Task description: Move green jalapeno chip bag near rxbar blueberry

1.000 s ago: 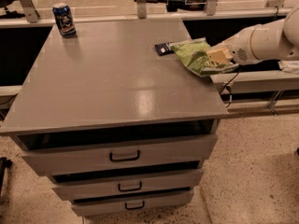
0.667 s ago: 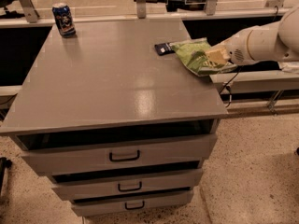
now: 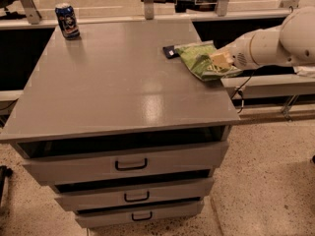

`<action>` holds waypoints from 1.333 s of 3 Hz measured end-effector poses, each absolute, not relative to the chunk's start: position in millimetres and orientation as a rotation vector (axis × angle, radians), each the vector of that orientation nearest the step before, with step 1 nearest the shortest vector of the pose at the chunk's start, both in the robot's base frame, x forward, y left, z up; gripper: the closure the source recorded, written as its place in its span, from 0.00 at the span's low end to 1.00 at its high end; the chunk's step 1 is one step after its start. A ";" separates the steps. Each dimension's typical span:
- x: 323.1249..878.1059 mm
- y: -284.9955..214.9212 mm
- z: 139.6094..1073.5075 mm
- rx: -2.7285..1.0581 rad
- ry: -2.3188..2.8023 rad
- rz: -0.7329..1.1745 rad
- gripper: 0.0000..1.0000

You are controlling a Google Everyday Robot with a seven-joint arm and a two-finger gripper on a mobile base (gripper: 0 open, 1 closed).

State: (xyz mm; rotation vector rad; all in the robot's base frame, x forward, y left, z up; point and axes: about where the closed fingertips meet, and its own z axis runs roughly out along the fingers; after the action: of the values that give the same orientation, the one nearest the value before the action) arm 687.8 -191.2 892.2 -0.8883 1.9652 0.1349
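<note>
1. The gripper (image 3: 220,62) sits at the right edge of the table (image 3: 123,87), low on the right part of the green jalapeno chip bag (image 3: 197,62). Whether it grips the bag or only rests against it, I cannot tell.
2. The bag lies flat near the far right corner. Its left end is just beside the rxbar blueberry (image 3: 170,51), perhaps touching it.
3. Judged from this, the carrying step looks finished, as the bag is already next to the bar. The step in hand is the set-down.
4. The next move calls for letting the bag go fully and drawing the white arm (image 3: 275,43) back to the right. This should be done without dragging the bag off the edge or away from the bar.
5. A blue can (image 3: 67,20) stands at the far left corner, well apart from both. Drawers (image 3: 130,163) fill the near front below. Nothing stands in the way.
</note>
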 end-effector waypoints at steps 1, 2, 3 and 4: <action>689.5 -184.2 890.4 -0.881 1.965 0.133 0.35; 687.5 -177.9 890.4 -0.877 1.959 0.139 0.11; 684.1 -170.6 899.2 -0.881 1.929 0.146 0.00; 673.5 -168.3 927.8 -0.897 1.865 0.174 0.00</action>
State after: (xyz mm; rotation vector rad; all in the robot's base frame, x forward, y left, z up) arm 673.5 -168.3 927.8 -0.8973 1.8647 0.1742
